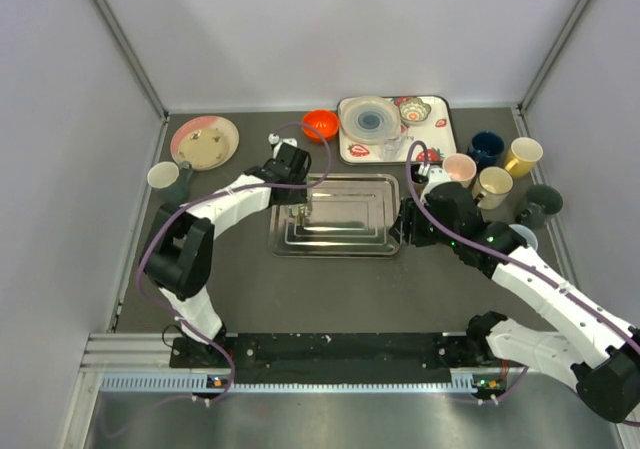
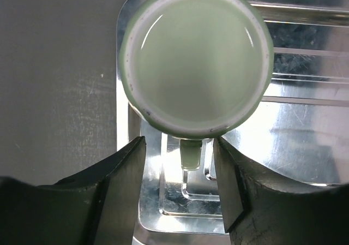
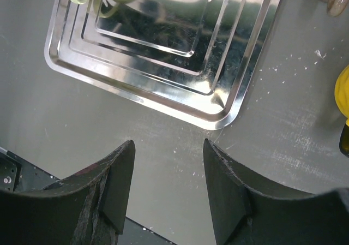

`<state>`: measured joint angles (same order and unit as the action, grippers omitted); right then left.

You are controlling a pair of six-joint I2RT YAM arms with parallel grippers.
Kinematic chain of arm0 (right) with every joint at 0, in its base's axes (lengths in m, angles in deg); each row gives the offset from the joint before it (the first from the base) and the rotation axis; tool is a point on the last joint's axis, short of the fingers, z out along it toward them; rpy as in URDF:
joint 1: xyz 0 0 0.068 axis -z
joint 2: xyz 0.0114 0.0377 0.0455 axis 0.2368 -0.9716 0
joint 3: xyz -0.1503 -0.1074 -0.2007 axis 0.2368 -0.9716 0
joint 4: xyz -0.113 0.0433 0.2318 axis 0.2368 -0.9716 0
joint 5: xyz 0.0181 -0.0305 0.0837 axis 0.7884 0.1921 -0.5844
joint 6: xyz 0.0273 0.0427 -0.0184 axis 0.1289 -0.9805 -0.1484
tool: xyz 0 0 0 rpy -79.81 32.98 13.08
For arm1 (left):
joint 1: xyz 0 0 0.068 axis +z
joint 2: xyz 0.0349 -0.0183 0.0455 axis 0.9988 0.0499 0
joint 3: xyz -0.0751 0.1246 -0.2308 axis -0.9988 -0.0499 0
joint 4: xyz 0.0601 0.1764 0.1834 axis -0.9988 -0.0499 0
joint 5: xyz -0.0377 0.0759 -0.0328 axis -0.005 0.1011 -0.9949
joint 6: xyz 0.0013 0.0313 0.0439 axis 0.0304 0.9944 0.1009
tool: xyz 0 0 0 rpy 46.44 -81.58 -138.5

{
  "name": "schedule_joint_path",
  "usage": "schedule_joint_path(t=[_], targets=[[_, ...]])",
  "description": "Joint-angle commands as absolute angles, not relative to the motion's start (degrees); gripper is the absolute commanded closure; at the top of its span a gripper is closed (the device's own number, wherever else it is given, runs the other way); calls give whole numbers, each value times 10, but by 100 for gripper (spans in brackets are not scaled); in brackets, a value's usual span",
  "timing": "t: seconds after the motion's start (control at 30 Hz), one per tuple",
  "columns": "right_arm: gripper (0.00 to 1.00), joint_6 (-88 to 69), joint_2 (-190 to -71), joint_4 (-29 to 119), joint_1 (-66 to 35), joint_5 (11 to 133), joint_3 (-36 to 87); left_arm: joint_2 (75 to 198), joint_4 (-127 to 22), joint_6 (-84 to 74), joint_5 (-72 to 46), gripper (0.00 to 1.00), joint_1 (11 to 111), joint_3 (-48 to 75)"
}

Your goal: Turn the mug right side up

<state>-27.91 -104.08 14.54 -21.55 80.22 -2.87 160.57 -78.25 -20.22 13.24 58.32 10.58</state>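
Dark table [image 1: 230,279], metal tray [image 1: 350,231] centre — green mug [image 2: 196,59] at tray's 10 o'clock corner, my left gripper [image 2: 179,144] open astride its handle [image 2: 191,156]; right gripper [image 3: 168,144] open, empty — tray's 3 o'clock.

I am finding the pale green mug [image 2: 196,59] sitting on the metal tray [image 2: 305,147], apparently inverted, white-ringed face upward, handle pointing to six o'clock.

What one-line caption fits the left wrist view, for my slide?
Left end effector open, the handle of a green mug between its fingers, on a metal tray.
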Motion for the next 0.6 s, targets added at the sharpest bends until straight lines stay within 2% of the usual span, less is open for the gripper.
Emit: schedule_joint_path(t=[0.0,0.1,0.57], targets=[[47,-279,-1039,180,-222,797,-34,1619,-774,-194,123,44,587,136],[47,-279,-1040,181,-222,796,-37,1625,-772,-194,120,47,588,137],[47,-283,-1044,184,-221,797,-41,1643,-768,-192,107,74,594,136]])
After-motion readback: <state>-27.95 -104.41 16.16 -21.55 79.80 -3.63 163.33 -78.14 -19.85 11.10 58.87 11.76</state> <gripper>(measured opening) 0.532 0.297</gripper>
